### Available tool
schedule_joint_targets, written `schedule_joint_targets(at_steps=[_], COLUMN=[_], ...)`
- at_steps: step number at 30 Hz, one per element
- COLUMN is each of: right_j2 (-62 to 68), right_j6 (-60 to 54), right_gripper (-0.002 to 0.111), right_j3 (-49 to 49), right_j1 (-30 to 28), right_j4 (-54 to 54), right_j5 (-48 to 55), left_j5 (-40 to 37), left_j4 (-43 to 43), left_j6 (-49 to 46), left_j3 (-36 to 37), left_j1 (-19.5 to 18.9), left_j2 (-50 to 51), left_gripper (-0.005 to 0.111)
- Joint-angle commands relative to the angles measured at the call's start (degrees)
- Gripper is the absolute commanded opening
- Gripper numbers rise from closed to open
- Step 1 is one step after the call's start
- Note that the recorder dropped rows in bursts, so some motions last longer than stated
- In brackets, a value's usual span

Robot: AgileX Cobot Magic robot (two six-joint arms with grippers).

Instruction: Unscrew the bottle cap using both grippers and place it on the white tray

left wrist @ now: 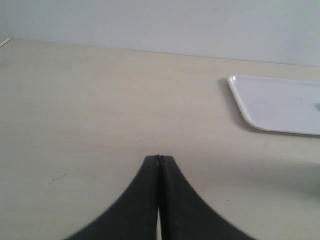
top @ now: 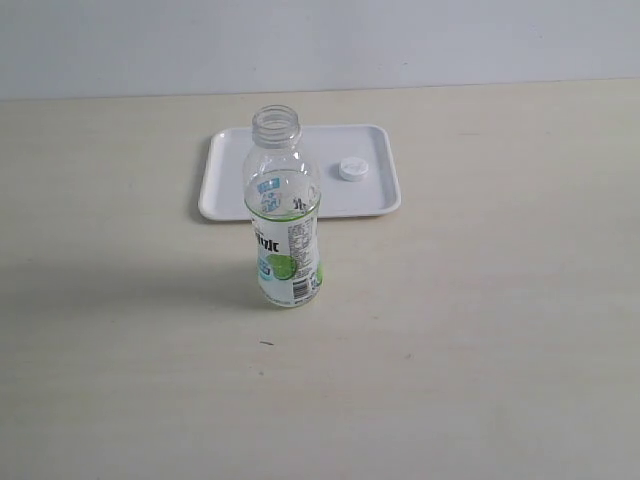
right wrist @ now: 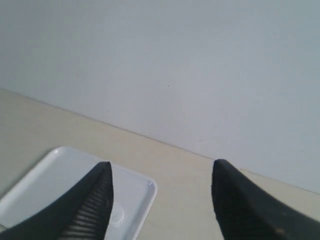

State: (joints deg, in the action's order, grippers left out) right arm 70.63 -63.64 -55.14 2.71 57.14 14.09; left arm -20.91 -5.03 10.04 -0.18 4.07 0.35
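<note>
Pale beige wood-grain tabletop (top: 480, 350), matte, with a few dark specks. Plain grey-white wall (top: 320, 40) rises behind the tabletop. Soft, even light.

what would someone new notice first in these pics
A clear bottle with a lime label stands upright and uncapped in the middle of the table, in front of the white tray. Its small white bottle cap lies on the tray, right of the bottle's neck in the exterior view. In the wrist views, the left end effector is closed and empty, and the right end effector is open and empty.
</note>
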Motion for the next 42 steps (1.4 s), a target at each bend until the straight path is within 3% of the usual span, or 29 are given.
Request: schedule_joint_targets(at_steps=[1, 8, 16, 24, 27, 31, 34, 42], right_j2=[-10.9, -25.76, -31.48, -39.3, -43.63, -48.5, -50.4, -54.32], right_j6=[3.72, 5.03, 5.49, 8.0, 12.09, 32.3, 43.91, 52.23], right_gripper=[0.057, 0.057, 0.057, 0.057, 0.057, 0.057, 0.057, 0.057], right_j3=[6.82, 16.24, 21.82, 30.05, 33.14, 36.63, 38.08, 38.89], right_j1=[-0.1, -0.1, -0.1, -0.1, -0.1, -0.1, -0.1, -0.1], right_j4=[-0.41, -0.53, 2.53, 3.42, -4.98, -31.42, -44.25, -55.23], right_j5=[-4.6, -7.14, -9.83, -21.93, -22.82, -22.82, -22.58, -10.8], left_j5=[0.48, 0.48, 0.48, 0.48, 0.48, 0.48, 0.48, 0.48], left_j4=[0.05, 0.05, 0.05, 0.05, 0.05, 0.05, 0.05, 0.05], left_j6=[0.29, 0.29, 0.29, 0.29, 0.19, 0.19, 0.19, 0.19], left_j3=[0.18, 0.18, 0.18, 0.18, 0.18, 0.18, 0.18, 0.18], left_j1=[-0.08, -0.08, -0.08, -0.08, -0.08, -0.08, -0.08, -0.08], left_j2=[-0.35, -0.35, -0.35, -0.35, -0.35, -0.35, -0.35, -0.35], left_gripper=[0.0, 0.0, 0.0, 0.0, 0.0, 0.0, 0.0, 0.0])
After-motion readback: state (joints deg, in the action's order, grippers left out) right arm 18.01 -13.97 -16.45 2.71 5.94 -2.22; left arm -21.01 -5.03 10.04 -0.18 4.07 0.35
